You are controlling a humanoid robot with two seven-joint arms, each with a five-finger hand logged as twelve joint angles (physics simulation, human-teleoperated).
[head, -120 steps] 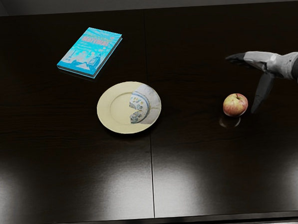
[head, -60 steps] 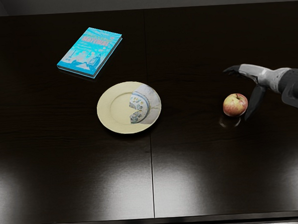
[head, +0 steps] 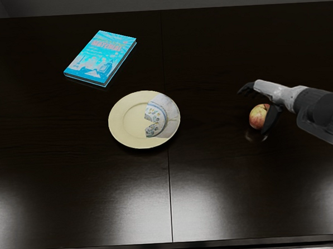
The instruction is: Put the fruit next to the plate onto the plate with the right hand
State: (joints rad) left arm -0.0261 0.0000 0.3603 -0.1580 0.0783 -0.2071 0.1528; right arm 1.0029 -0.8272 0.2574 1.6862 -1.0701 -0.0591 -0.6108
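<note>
A red-and-yellow apple (head: 258,116) rests on the dark table to the right of a cream plate (head: 134,120) with a blue-patterned wedge. My right hand (head: 258,104) comes in from the right edge and hovers over the apple. One dark finger (head: 247,88) reaches past the apple's far side, and the thumb (head: 270,119) hangs down along its right side, covering that edge. The fingers are spread around the fruit without closing on it. The apple still sits on the table. The left arm does not show.
A turquoise book (head: 100,57) lies at the back left, beyond the plate. The dark table (head: 170,202) runs to a front edge near the bottom of the picture, with a seam down the middle.
My right hand has moved left and down from behind the apple to straddle it, the thumb now overlapping its right side. The apple, plate and book have not moved.
</note>
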